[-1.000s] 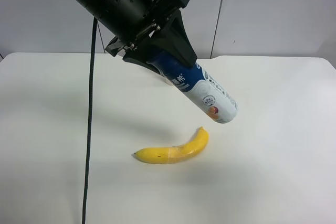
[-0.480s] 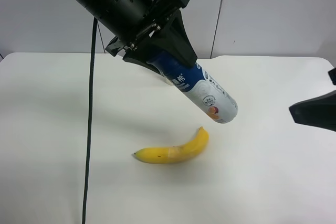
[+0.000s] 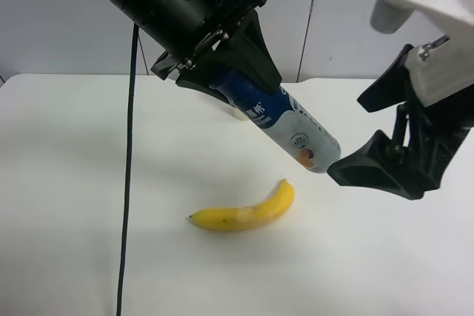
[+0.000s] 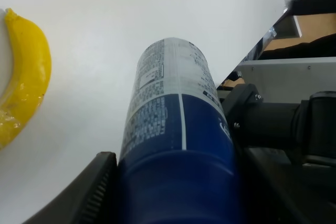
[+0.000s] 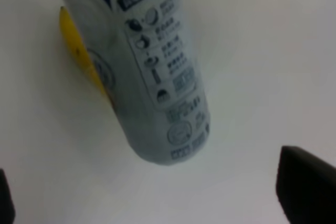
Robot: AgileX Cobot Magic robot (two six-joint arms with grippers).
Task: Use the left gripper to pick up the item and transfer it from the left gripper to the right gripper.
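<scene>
The item, a bottle (image 3: 290,128) with a dark blue upper half and a white lower half, hangs tilted above the table. My left gripper (image 3: 237,83), all black, is shut on its blue half. The bottle fills the left wrist view (image 4: 173,129) between the black fingers (image 4: 97,187). My right gripper (image 3: 346,137), with white housing, is open. It sits just beyond the bottle's white end, and its jaws stand above and below that end without touching it. In the right wrist view the bottle's white end (image 5: 152,77) points toward the gap between the fingertips (image 5: 304,187).
A yellow banana (image 3: 248,212) lies on the white table (image 3: 67,183) below the bottle, also in the left wrist view (image 4: 23,77). A small plain white cylinder (image 3: 241,114) stands behind the bottle. A black cable (image 3: 127,168) hangs at the left.
The right gripper came in from the exterior high view's right and now sits open at the bottle's white end. The left gripper and bottle stayed almost still.
</scene>
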